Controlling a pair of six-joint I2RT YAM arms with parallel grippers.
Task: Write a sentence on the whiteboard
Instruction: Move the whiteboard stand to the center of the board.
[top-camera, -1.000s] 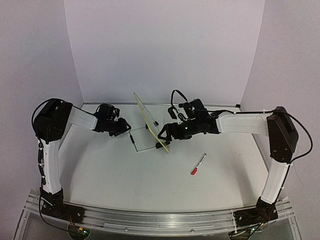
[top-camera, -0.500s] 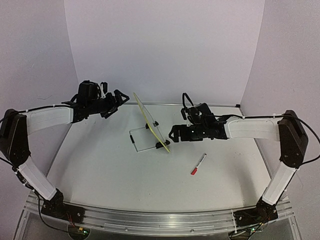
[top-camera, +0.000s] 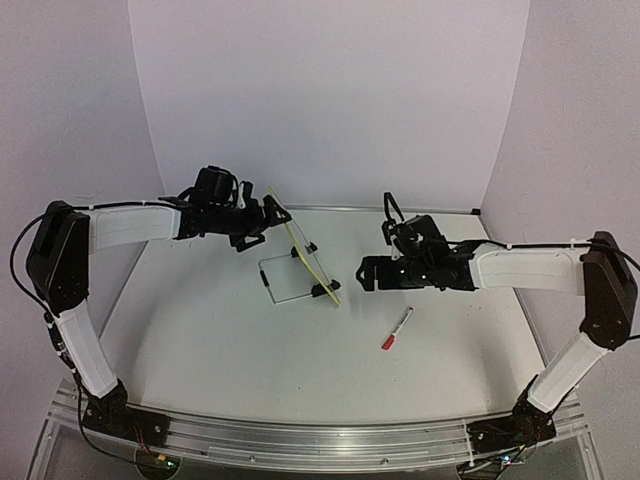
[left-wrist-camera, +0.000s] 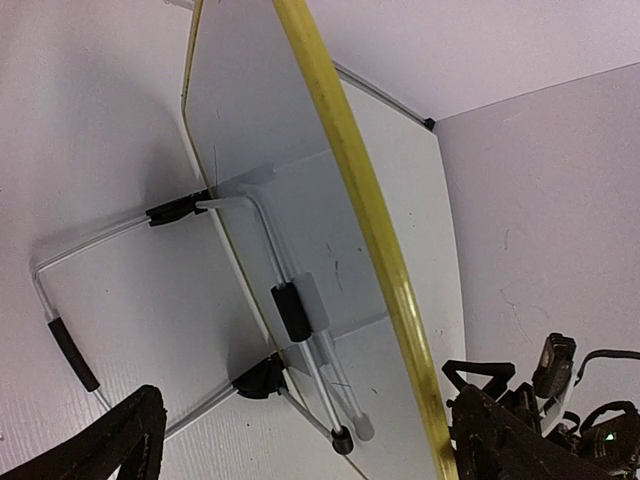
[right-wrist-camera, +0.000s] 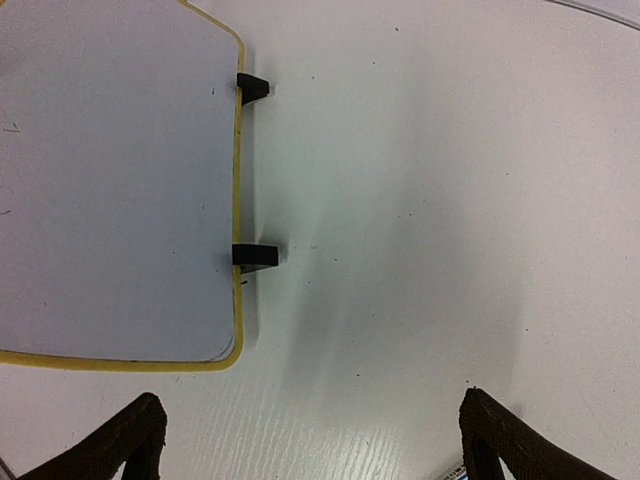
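Presently, L tool (top-camera: 266, 216) spread wide, empty, beside whiteboard (top-camera: 305, 250), R tool (top-camera: 364, 274) likewise.

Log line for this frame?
left gripper open, at whiteboard back | right gripper open, empty, facing front | marker lying on table | no writing seen

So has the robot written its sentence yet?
Not that I can see. Done: the whiteboard stands propped up. In hand: nothing; the left hand and right hand are open, and the marker lies on the table. To do: the writing; the board's visible part looks nearly blank.
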